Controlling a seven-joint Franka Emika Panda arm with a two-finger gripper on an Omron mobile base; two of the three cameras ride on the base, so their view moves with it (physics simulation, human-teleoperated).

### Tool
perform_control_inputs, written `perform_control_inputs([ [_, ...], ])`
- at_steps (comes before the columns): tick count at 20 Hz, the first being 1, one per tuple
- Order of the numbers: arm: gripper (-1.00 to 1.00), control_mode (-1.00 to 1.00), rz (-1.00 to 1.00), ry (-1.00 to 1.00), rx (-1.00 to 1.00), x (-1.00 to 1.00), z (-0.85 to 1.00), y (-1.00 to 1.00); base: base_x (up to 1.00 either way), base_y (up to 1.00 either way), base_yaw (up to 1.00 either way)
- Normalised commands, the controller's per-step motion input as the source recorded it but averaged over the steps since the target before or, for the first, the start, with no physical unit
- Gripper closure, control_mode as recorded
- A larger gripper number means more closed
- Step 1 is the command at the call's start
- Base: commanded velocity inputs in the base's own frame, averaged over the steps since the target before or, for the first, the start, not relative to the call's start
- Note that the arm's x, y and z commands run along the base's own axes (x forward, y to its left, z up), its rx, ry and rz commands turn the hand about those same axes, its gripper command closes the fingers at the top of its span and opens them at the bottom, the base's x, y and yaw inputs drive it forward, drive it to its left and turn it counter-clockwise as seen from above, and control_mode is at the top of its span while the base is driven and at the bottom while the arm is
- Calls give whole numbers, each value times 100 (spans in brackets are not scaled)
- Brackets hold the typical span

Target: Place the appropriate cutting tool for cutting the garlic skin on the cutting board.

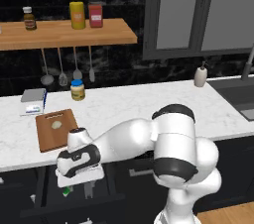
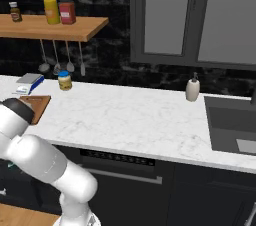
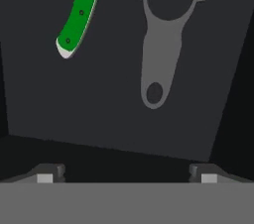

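The claw (image 3: 127,174) hung wide open and empty over a dark drawer floor (image 3: 124,119), its two tips set far apart at the bottom of the hand view. In that view, left to right, lay the knife (image 3: 79,14), green handle showing with its blade running off the top edge, and just beside it, apart, the grey peeler (image 3: 163,39), its head toward the top. Neither touched the claw.

The left base view showed what the hand view did not: the arm (image 1: 163,143) bent low in front of the counter (image 1: 149,109), its hand (image 1: 79,163) down below the counter edge at an open drawer (image 1: 74,196). A speck of green there may have been the knife; too small to tell. Left to right on the counter stood a kitchen scale, the board (image 1: 55,130) with the garlic (image 1: 56,125) resting on it, a jar (image 1: 77,89), a soap bottle (image 1: 200,76) and the sink (image 1: 238,94). Above hung a shelf (image 1: 64,33) with three containers and utensils beneath.

The right base view gave the same counter from the other side; there the arm's elbow covered most of the board (image 2: 41,104), hiding the garlic.
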Motion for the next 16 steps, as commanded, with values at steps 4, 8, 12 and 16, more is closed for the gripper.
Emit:
perform_control_inputs([
  [4,-100,-100,-14,0,1,24,-47,6,0,0,0],
  [8,-100,-100,-10,2,0,26,-44,17,0,0,0],
  [12,-100,-100,-9,8,-2,23,-40,31,0,0,0],
  [16,-100,-100,-3,9,-2,2,-41,23,0,0,0],
])
